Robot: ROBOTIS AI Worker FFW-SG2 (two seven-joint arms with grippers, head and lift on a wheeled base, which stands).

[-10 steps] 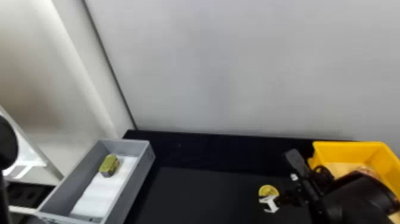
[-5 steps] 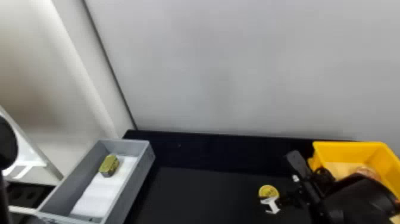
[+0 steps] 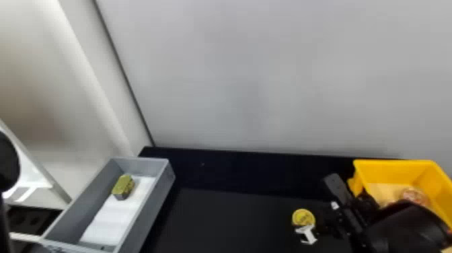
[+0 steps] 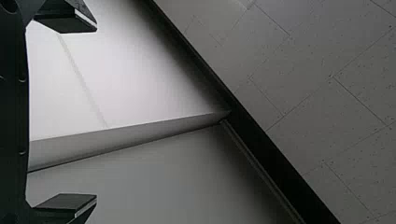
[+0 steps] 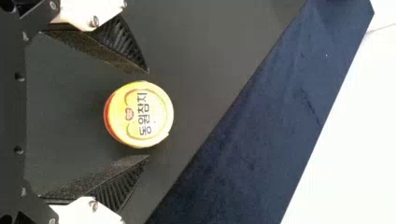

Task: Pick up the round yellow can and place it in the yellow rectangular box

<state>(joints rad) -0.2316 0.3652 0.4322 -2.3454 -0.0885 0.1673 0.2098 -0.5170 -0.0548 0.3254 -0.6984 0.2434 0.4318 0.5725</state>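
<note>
While one right end effector [image 3: 319, 219] gapes, one can [image 3: 302, 217] sits near.

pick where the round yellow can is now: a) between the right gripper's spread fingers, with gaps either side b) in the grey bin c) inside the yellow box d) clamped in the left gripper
a, since the right wrist view shows dark surface between the round yellow can and each finger of the right gripper.
</note>
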